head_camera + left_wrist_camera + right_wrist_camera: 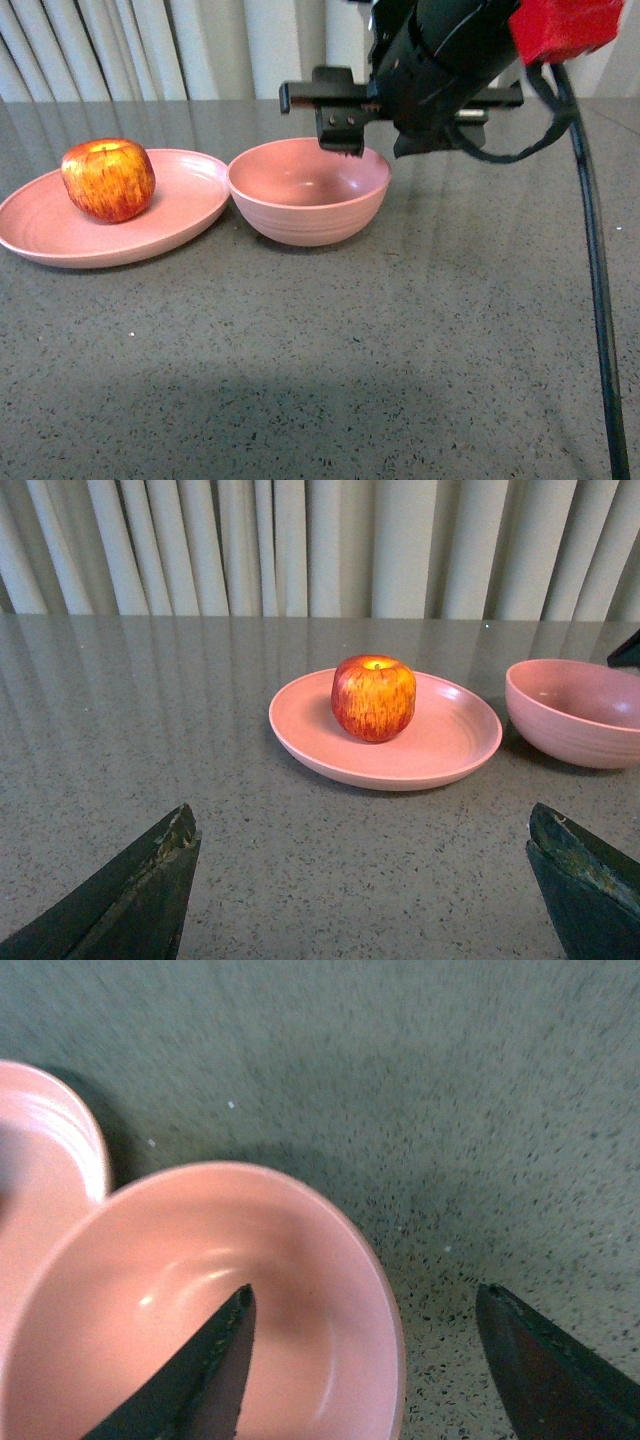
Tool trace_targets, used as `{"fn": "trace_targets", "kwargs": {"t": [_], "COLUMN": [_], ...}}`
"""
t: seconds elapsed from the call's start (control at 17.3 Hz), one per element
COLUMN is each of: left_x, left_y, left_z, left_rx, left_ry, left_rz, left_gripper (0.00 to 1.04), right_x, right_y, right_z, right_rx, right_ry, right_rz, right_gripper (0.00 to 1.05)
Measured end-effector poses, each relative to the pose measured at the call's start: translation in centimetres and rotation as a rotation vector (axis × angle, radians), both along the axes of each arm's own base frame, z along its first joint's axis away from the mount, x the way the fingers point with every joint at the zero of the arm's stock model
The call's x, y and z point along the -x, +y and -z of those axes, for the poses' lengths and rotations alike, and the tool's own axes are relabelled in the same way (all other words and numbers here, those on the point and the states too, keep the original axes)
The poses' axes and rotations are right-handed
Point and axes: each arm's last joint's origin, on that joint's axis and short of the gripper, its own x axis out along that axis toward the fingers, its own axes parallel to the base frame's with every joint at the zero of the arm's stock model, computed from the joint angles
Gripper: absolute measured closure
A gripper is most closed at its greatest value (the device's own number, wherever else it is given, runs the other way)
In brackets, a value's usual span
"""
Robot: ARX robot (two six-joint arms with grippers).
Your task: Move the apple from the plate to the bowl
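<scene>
The red, yellow-streaked apple [108, 178] [373, 697] sits upright on the shallow pink plate [185, 210] [445, 748] at the table's left. Beside it, rim almost touching, stands the deep pink bowl [308, 195] [575, 715] [300, 1260], with nothing inside. My right gripper [375, 148] [365, 1292] hangs open just above the bowl's right rim, one finger over the inside and the other over the table outside. In the left wrist view my left gripper [362, 815] is open and low over the table, well short of the plate, facing the apple. The front view does not show it.
A grey speckled tabletop [330, 350] spreads in front of the dishes. Pale curtains [320, 545] hang behind the table. A black cable [600, 300] drops from the right arm along the right side, under a red part [565, 25].
</scene>
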Motion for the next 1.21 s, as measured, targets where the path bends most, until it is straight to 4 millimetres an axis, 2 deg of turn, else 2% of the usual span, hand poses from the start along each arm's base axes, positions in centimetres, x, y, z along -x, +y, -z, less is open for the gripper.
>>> {"fn": "trace_targets", "kwargs": {"t": [0.12,0.23,0.29,0.4,0.46,0.58,0.69,0.75,0.87,0.92,1.04,1.16,1.21], "left_x": [0.0,0.0,0.0,0.0,0.0,0.0,0.0,0.0,0.0,0.0,0.0,0.0,0.0], "left_y": [0.0,0.0,0.0,0.0,0.0,0.0,0.0,0.0,0.0,0.0,0.0,0.0,0.0], "left_z": [0.0,0.0,0.0,0.0,0.0,0.0,0.0,0.0,0.0,0.0,0.0,0.0,0.0], "left_rx": [0.0,0.0,0.0,0.0,0.0,0.0,0.0,0.0,0.0,0.0,0.0,0.0,0.0], "left_ry": [0.0,0.0,0.0,0.0,0.0,0.0,0.0,0.0,0.0,0.0,0.0,0.0,0.0], "left_rz": [0.0,0.0,0.0,0.0,0.0,0.0,0.0,0.0,0.0,0.0,0.0,0.0,0.0], "left_gripper": [0.07,0.07,0.07,0.07,0.07,0.07,0.07,0.07,0.07,0.07,0.07,0.07,0.07], "right_x": [1.3,3.1,4.3,7.7,10.0,14.5,19.3,21.2,25.0,26.6,28.9,29.9,29.8], "right_y": [-1.3,-4.0,-5.6,-9.3,-11.2,-13.9,-16.0,-16.5,-18.2,-19.3,-19.6,-19.5,-19.5], "right_z": [-3.3,-6.2,-7.1,-8.1,-8.3,-7.9,-5.9,-4.9,-1.0,1.4,4.0,3.8,4.1], "right_rx": [-0.074,-0.151,-0.178,-0.219,-0.235,-0.253,-0.246,-0.184,-0.031,-0.001,0.023,0.012,0.018], "right_ry": [-0.083,-0.2,-0.254,-0.361,-0.427,-0.517,-0.59,-0.646,-0.663,-0.638,-0.613,-0.718,-0.708], "right_rz": [-0.004,0.017,0.032,0.077,0.111,0.159,0.235,0.29,0.322,0.312,0.313,0.301,0.3], "right_gripper": [0.23,0.04,0.07,0.07,0.07,0.07,0.07,0.13,0.37,0.5,0.72,0.96,1.03]}}
